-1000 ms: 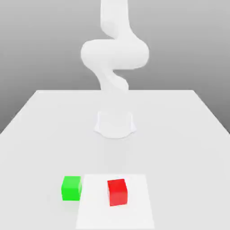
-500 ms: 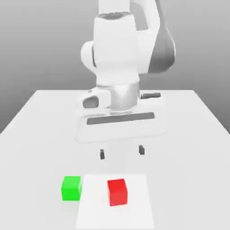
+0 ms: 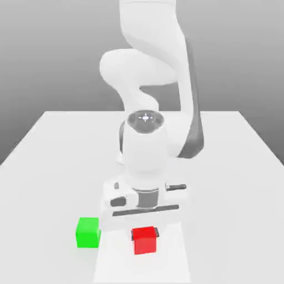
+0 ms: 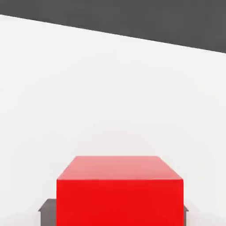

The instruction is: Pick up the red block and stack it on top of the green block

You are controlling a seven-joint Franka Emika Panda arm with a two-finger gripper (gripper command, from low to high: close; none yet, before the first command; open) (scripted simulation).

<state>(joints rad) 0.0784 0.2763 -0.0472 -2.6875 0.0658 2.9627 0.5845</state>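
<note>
Sitting on the smooth white desk point(image 3: 50, 161), the red block point(image 3: 145, 241) is a matte, sharp-edged cube, with the matching green block point(image 3: 88, 232) just beside it toward the exterior view's left. The glossy white arm's gripper point(image 3: 144, 232) is low over the red block, dark fingers point(image 3: 156, 231) flanking its sides; whether they press it I cannot tell. Behind is plain grey backdrop.

Table point(image 3: 50, 161): carries both blocks near its front edge, with the arm's base further back.
Red block point(image 3: 145, 240): on the table, directly under the tool point(image 3: 144, 232) — a finger point(image 3: 157, 232) shows at its side towards the exterior view's right.
Green block point(image 3: 88, 232): on the table, near the red block on the exterior view's left — apart from it, not touching.
Hand view: red block point(image 4: 119, 192) between the tool's fingertips, resting on the table point(image 4: 88, 88).
</note>
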